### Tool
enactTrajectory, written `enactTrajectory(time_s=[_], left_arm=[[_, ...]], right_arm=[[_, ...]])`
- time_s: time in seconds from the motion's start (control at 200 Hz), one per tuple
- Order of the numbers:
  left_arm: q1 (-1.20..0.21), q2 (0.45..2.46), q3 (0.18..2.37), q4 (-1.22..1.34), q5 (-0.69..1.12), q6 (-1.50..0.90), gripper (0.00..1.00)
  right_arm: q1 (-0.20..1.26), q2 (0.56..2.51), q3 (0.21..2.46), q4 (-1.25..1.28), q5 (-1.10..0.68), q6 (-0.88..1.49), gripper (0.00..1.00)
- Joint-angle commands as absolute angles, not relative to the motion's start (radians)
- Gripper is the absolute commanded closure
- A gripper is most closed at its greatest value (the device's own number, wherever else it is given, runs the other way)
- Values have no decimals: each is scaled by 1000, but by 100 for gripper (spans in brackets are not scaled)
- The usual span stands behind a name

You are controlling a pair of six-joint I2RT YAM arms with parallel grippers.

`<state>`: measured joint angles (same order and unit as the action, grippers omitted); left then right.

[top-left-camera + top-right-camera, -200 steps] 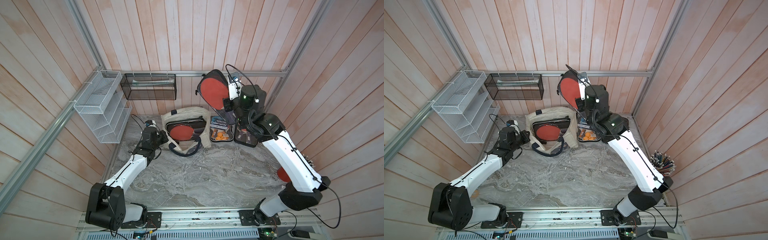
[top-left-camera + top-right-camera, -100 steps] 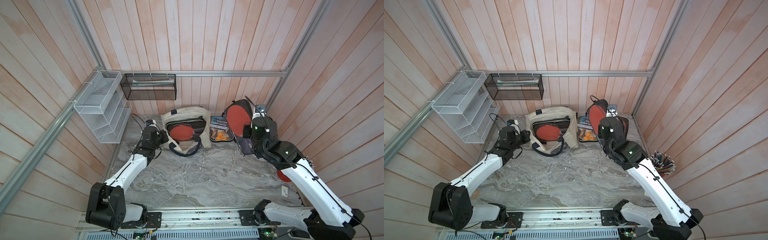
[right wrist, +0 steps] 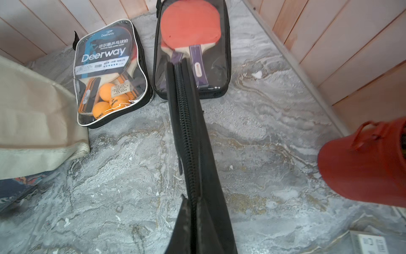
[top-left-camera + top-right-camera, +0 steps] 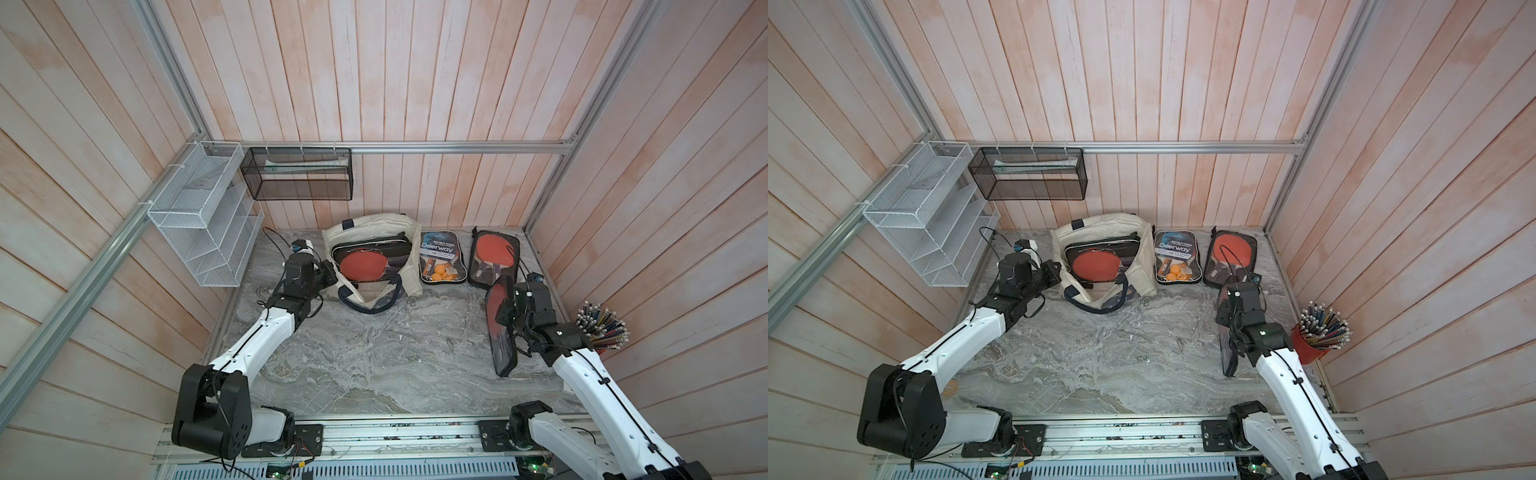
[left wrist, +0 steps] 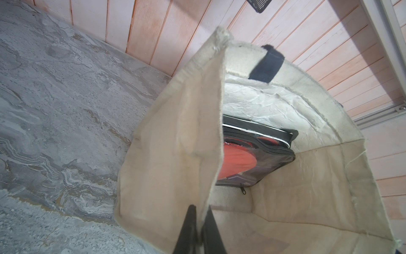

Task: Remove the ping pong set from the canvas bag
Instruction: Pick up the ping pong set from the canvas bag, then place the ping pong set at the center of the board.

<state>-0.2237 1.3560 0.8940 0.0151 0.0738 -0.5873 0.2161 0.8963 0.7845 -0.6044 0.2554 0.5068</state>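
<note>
The cream canvas bag (image 4: 409, 266) (image 4: 1100, 226) lies open at the back of the table. Inside it sits a black ping pong set (image 4: 361, 266) (image 5: 237, 158) with a red paddle showing. My left gripper (image 4: 330, 274) (image 5: 201, 211) is shut on the bag's side wall (image 5: 175, 132), one jaw inside and one outside. My right gripper (image 4: 507, 313) (image 3: 194, 202) is shut on the zipper edge of another black paddle case (image 4: 500, 332) (image 3: 189, 123). That case stands on edge over the front right of the table, its lower corner at the surface.
Two more sets lie flat right of the bag: a Deerway pack (image 4: 440, 257) (image 3: 109, 72) with orange balls and a clear case (image 4: 494, 259) (image 3: 191, 44) with a red paddle. A red pencil cup (image 4: 598, 328) (image 3: 362, 165) stands close beside my right arm. Wire shelves (image 4: 203, 224) hang left.
My right arm has carried the paddle case down from high by the back wall to the front right of the table. The left arm and bag have not moved.
</note>
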Motion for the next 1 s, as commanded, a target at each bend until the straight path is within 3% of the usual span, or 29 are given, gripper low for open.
enactTrajectory(time_s=[0.0,0.355,0.615,0.995], left_arm=[[-228,1379,923,-5,70,-571,100],[-246,1408,938,1,67,-578,100],[-247,1390,939,-14,52,-568,100],[-247,1391,937,-6,54,-569,100]], right_arm=[[209,866,802,-497,95,545,100],[182,875,790,-459,2,570,100],[54,951,676,-428,78,507,100],[-195,1093,683,-392,74,453,100]])
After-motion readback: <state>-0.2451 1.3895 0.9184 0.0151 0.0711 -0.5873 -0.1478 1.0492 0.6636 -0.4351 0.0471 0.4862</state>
